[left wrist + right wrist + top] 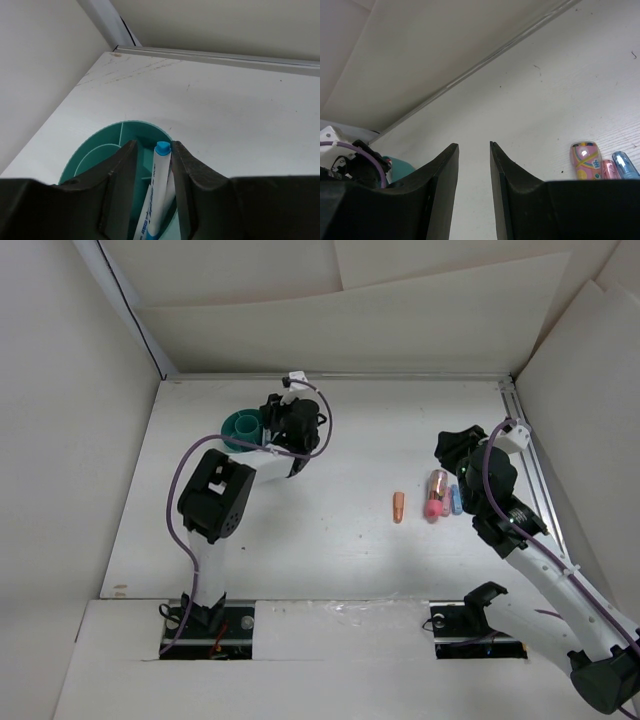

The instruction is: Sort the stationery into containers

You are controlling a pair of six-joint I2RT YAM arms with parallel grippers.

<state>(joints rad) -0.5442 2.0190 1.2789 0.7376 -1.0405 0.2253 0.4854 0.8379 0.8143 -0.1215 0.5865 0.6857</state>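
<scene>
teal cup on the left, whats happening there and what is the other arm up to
The left gripper is over the teal cup, a blue-capped white pen standing between its jaws and reaching down into the cup; whether it grips it is unclear. The right gripper is open and empty near the short pieces on the table.

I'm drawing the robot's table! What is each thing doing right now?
Round teal plastic cup: upright, pen inside.
White pen with blue cap: standing in the cup, between left gripper's fingers.
Left gripper: around the pen, grip unclear.
Right gripper: open, empty.
Orange stubby piece: lying alone.
Pink patterned stubby piece: lying beside blue one.
Blue stubby piece: lying flat.
</scene>
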